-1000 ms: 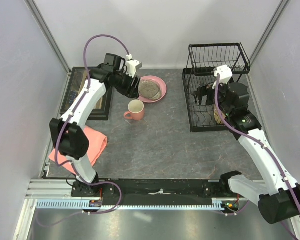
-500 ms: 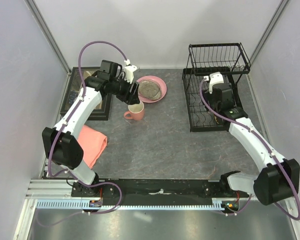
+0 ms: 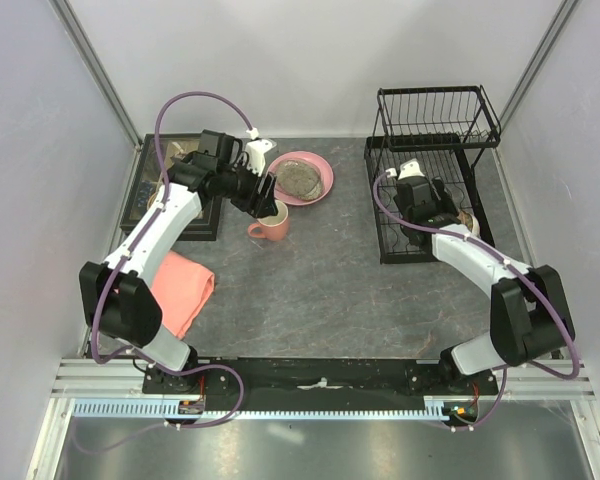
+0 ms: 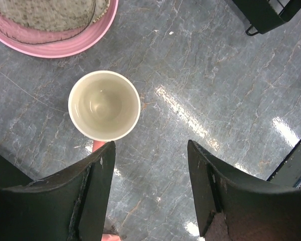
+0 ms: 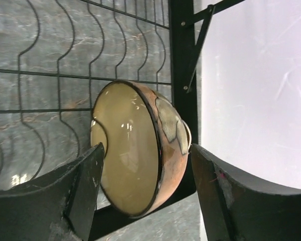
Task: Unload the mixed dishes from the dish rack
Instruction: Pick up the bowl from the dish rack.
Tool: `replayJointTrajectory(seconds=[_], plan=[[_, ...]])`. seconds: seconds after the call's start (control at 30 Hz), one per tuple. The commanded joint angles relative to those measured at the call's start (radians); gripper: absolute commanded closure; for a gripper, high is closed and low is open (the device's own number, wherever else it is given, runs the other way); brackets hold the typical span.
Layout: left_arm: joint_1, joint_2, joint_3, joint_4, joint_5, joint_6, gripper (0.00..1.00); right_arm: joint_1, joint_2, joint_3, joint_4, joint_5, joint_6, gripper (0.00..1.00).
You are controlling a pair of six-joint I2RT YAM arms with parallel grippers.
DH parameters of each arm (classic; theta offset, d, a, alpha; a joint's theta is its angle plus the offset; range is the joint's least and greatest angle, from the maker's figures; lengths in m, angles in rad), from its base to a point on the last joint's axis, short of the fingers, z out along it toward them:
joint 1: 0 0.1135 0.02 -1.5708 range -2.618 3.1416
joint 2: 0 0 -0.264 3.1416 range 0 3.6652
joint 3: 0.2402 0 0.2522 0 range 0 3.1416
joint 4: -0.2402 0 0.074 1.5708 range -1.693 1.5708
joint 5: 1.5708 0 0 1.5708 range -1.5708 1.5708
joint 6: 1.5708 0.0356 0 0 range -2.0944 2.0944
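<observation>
Inside the dish rack (image 5: 183, 50), your right gripper (image 5: 145, 153) straddles the bowl (image 5: 133, 145) on edge, jaws spread; your left gripper (image 4: 150, 145) hangs released over the mug (image 4: 104, 105).

One pink plate (image 3: 323, 187), one speckled round thing on it. One pink mug (image 3: 270, 222), one brown bowl (image 5: 135, 150), one black wire dish rack (image 3: 435, 118), one folded pink cloth (image 3: 183, 288), one dark tray (image 3: 140, 192).

Grey veined tabletop (image 3: 320, 290) enclosed by plain pale walls (image 3: 310, 60) behind and at both sides; metal posts (image 3: 95, 70) at its far corners, aluminium rail (image 3: 110, 385) along its near edge; overhead light glares off its surface.
</observation>
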Motion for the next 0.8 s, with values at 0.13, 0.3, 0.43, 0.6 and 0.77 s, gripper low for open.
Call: replayJointTrajectory(seconds=[0.13,0.3,0.43,0.6,0.77], plan=[[-0.002,-0.039,-0.041,0.054,0.032,0.021,0.34,0.019,0.076,0.004,0.156,0.185,-0.164,0.3],[-0.001,-0.039,-0.054,0.063,0.035,0.024,0.34,0.019,0.129,0.007,0.217,0.231,-0.227,0.38],[-0.002,-0.039,-0.067,0.068,0.035,0.027,0.34,0.019,0.174,-0.002,0.273,0.266,-0.279,0.47],[-0.002,-0.034,-0.074,0.069,0.032,0.032,0.34,0.021,0.205,-0.009,0.331,0.301,-0.338,0.58],[-0.001,-0.031,-0.081,0.076,0.038,0.031,0.34,0.022,0.211,-0.023,0.386,0.326,-0.385,0.62]])
